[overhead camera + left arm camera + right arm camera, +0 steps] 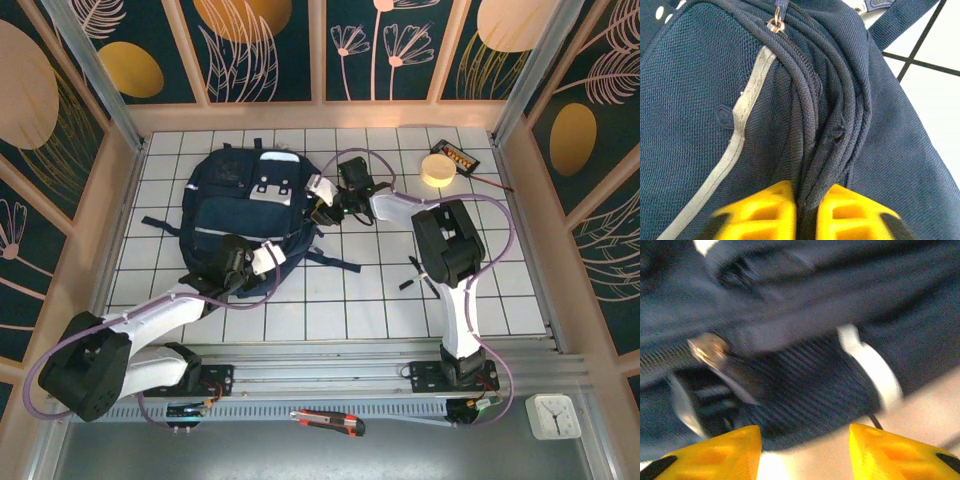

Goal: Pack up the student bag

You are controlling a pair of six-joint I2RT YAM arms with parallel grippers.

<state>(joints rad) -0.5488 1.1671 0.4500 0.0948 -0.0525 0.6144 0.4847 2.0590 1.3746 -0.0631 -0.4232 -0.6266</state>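
Note:
The student bag (225, 205) lies flat on the white gridded table, left of centre; it is navy with grey-white patches near its top. My left gripper (243, 262) sits at the bag's near right edge. In the left wrist view its yellow fingers (772, 210) are shut on a bunched fold of the bag's zipper seam (815, 165), and a metal zip pull (775, 24) shows farther up. My right gripper (322, 205) is at the bag's upper right side. It stands open (805, 450) just short of blurred ribbed fabric (815, 385) and a metal pull (707, 349).
A round tan disc (436, 168) and a black device with orange markings (459, 157) lie at the back right. A dark pen (415, 277) rests by the right arm. A red box cutter (330, 421) and a white clock (553, 415) sit in front of the table edge.

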